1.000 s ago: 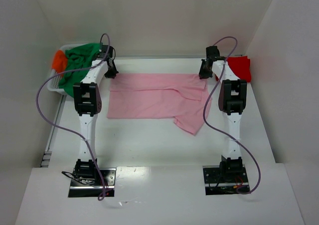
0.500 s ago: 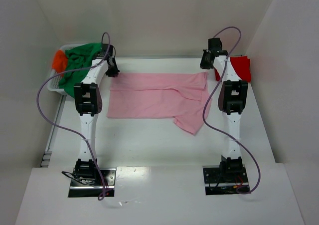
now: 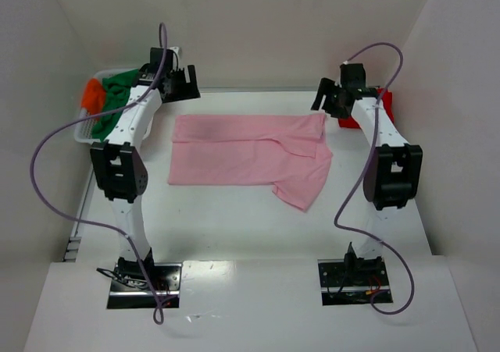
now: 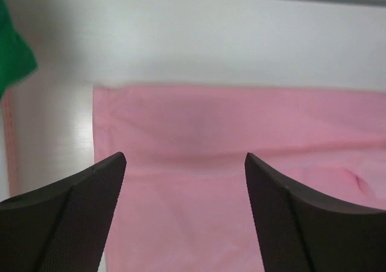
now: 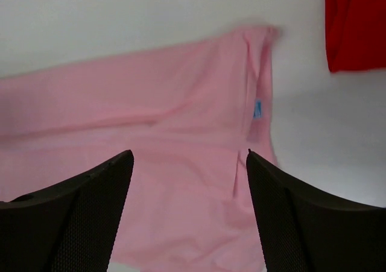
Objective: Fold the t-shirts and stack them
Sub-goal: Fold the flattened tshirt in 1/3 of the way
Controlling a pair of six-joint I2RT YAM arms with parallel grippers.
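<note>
Moved: both arms have lifted off the far corners of the soft light pink short-sleeved t-shirt [image 3: 246, 151], and their jaws have gone from pinched to spread.
Pink shirt: flat on the white table [image 3: 234, 219], folded into a wide band, with a sleeve sticking out near right.
Left: left gripper [image 4: 184, 157] empty, fingers apart, above the far left corner.
Right: right gripper [image 5: 190, 154] empty, fingers apart, above the far right corner.
Beyond: red cloth t-shirt [image 3: 385, 102] far right; green cloth t-shirt [image 3: 117, 94] and orange cloth t-shirt [image 3: 92, 96] heaped in a white plastic basket [image 3: 84, 133] far left.
</note>
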